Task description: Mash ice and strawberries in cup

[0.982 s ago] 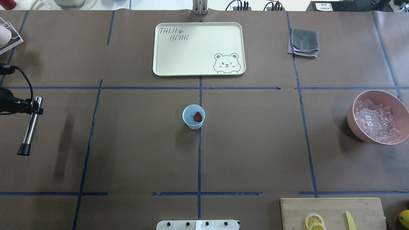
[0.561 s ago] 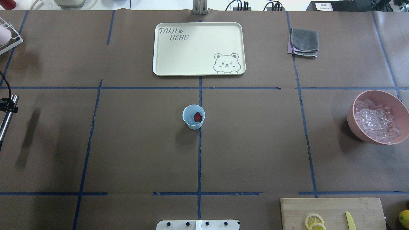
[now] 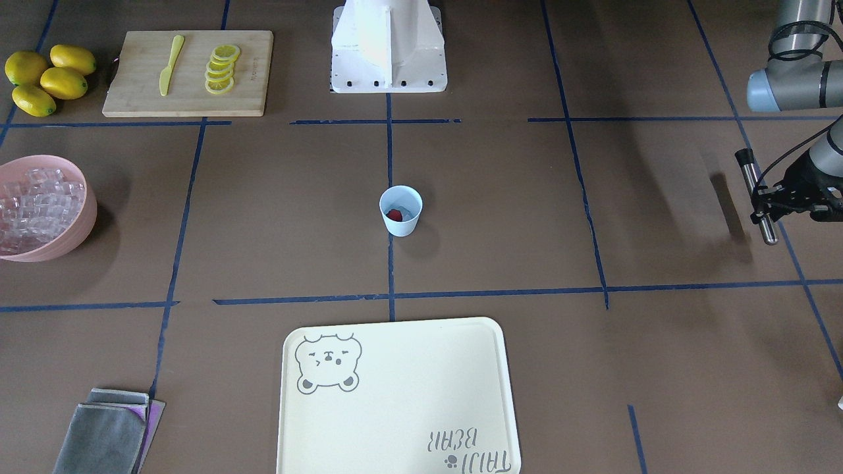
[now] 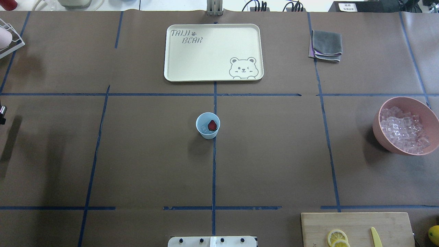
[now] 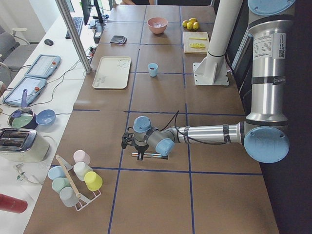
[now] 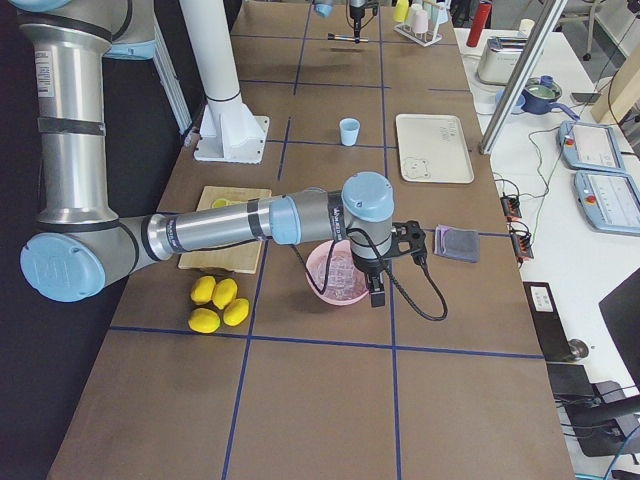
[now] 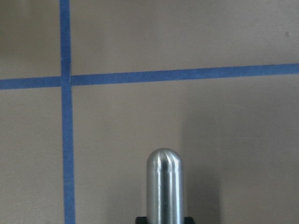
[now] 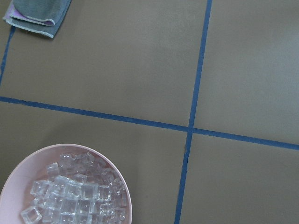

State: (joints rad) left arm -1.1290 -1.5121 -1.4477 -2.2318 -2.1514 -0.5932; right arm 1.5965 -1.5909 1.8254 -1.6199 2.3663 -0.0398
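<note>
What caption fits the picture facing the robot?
Mid-table, the cup holds strawberry and ice; left claw grips a steel masher aside.

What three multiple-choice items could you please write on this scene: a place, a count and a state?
1. The small pale blue plastic cup stands: A) on the cream tray; B) on the brown paper-covered table; C) in the pink bowl.
2. The whole yellow lemons number: A) two; B) six; C) four.
3. The left hand is: A) shut on a black-tipped steel rod; B) open, empty; C) shut on a knife.
Answers: 1 B, paper surrounds its base; 2 C, four lie clustered; 3 A, the rod sits clamped.
</note>
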